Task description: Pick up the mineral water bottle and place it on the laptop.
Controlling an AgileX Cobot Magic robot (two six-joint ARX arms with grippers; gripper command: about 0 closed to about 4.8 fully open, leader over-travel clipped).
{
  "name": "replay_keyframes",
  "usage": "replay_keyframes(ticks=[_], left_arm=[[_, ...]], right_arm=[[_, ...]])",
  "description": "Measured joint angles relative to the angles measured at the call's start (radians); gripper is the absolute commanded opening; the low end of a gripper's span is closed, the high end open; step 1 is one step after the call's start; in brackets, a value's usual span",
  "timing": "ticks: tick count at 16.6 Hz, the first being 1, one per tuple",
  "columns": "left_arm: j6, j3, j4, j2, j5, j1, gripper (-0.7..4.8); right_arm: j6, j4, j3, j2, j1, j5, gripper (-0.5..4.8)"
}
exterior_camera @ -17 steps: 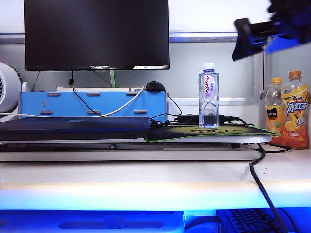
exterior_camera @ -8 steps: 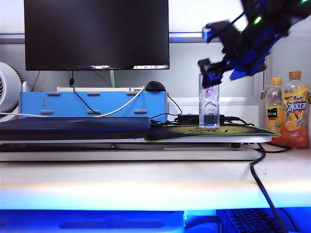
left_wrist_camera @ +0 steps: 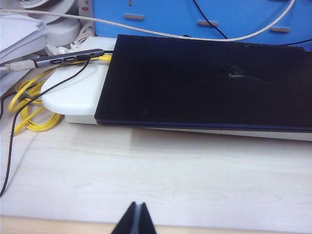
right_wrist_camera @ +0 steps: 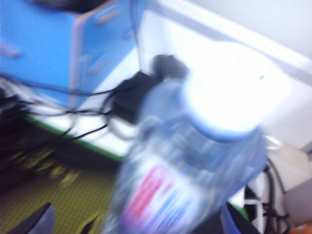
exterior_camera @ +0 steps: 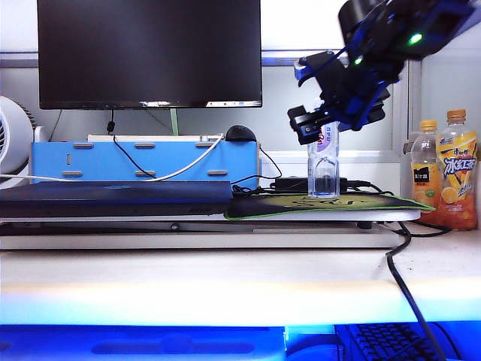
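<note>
The bottle (exterior_camera: 323,167) is seen standing upright on the mouse pad (exterior_camera: 331,205), right of the laptop (exterior_camera: 116,197) and apart from it. The right gripper (exterior_camera: 307,96) is held at the bottle's top in the exterior view, its fingers spread wide, one above the other, with the cap region hidden behind them. No contact with the bottle can be made out. In the right wrist view the bottle (right_wrist_camera: 195,161) is shown blurred and very close, its white cap uppermost, with a dark fingertip (right_wrist_camera: 34,222) at either lower corner, set well apart.

The laptop (left_wrist_camera: 204,83) is shown closed and flat on a white stand (left_wrist_camera: 78,92) in the left wrist view. The left gripper (left_wrist_camera: 136,220) is held over the bare desk (left_wrist_camera: 161,175) in front of it, its fingers pressed together and empty.

Two orange-capped drinks (exterior_camera: 445,169) are seen at the far right.
</note>
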Motion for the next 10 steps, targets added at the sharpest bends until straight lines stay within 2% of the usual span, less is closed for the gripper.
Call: replay_keyframes(ticks=[4,10], left_arm=[[0.0,0.0,0.0,0.0,0.0,0.0,-0.02],[0.0,0.0,0.0,0.0,0.0,0.0,-0.02]], right_arm=[[0.0,0.001,0.09,0.075,-0.002,0.037,4.79],[0.0,0.002,0.101,0.087,-0.002,0.04,4.79]])
